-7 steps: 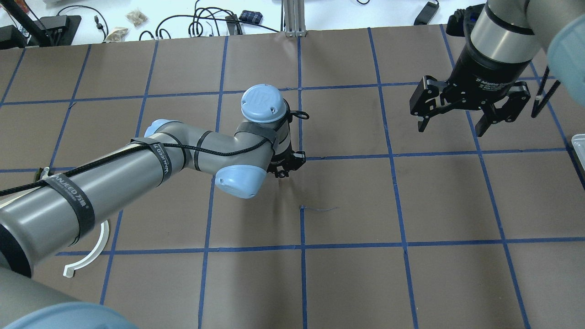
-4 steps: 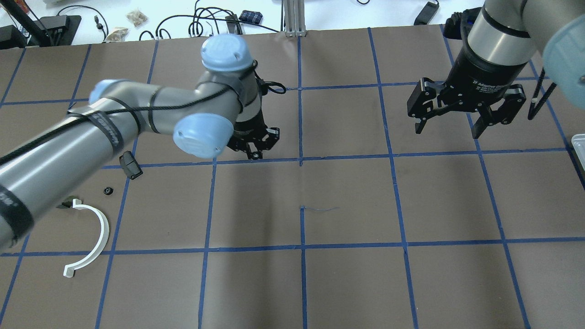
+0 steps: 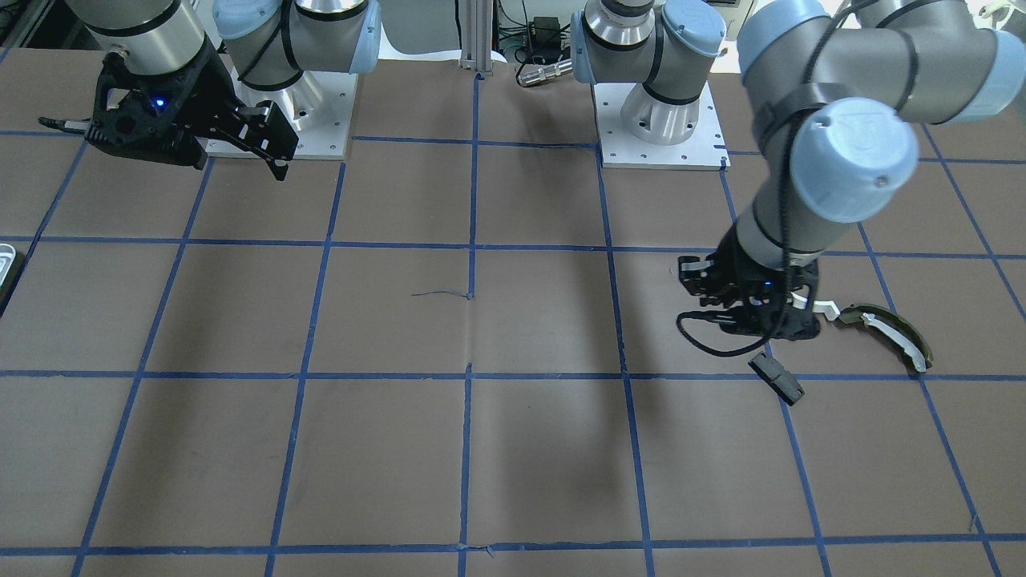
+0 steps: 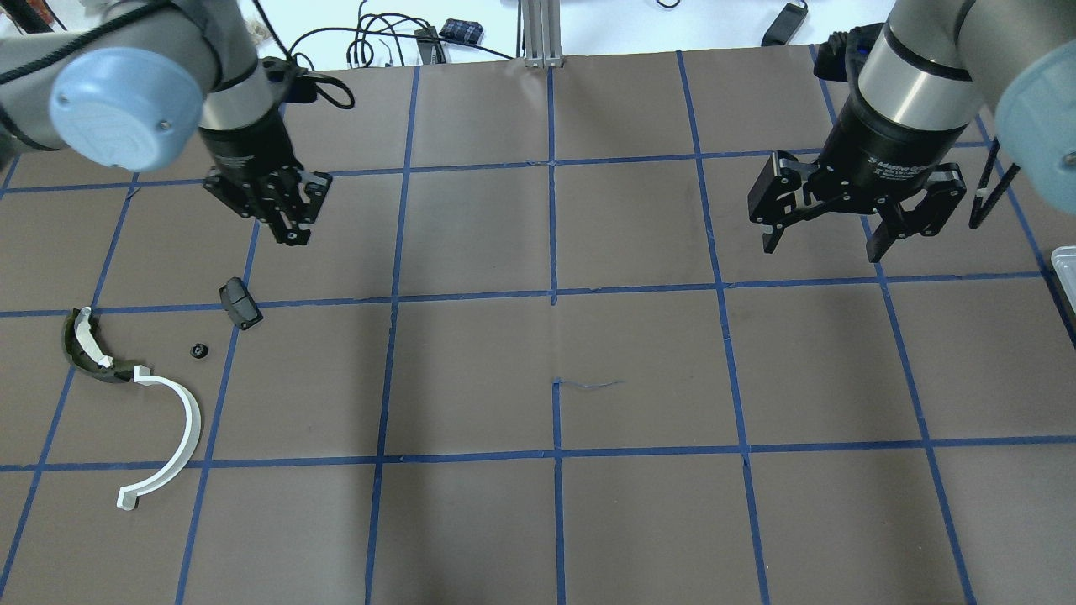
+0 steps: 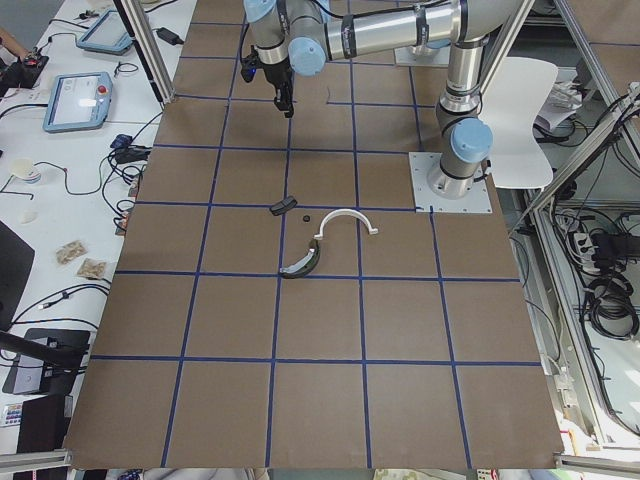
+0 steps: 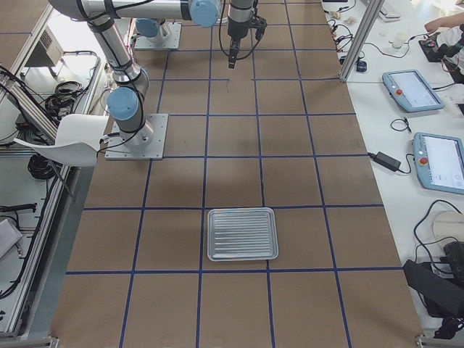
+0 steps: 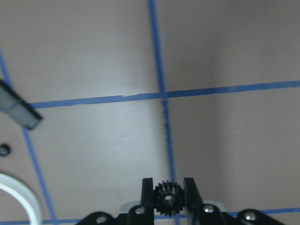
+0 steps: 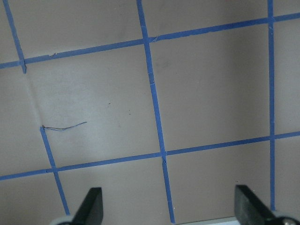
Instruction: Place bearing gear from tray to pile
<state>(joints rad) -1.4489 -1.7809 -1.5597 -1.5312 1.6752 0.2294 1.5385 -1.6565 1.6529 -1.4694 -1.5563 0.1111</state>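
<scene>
A small black bearing gear (image 7: 168, 200) is pinched between the fingers of my left gripper (image 4: 290, 228), which is shut on it above the table's far left. The pile lies nearer and to the left of it: a black oblong block (image 4: 239, 304), a small black part (image 4: 198, 351), a dark olive curved piece (image 4: 84, 349) and a white half-ring (image 4: 172, 428). My right gripper (image 4: 841, 239) hangs open and empty over the far right. Only the edge of the tray (image 4: 1066, 269) shows in the overhead view, while the right side view shows the whole tray (image 6: 243, 233).
The brown table cover (image 4: 555, 504) is marked in squares with blue tape. Cables and small devices (image 4: 395, 38) lie beyond the far edge. A short stray thread (image 4: 588, 385) rests near the middle.
My left arm has swung from the table's middle to the far left with its gripper still shut, uncovering the pile. The right gripper has barely moved.
</scene>
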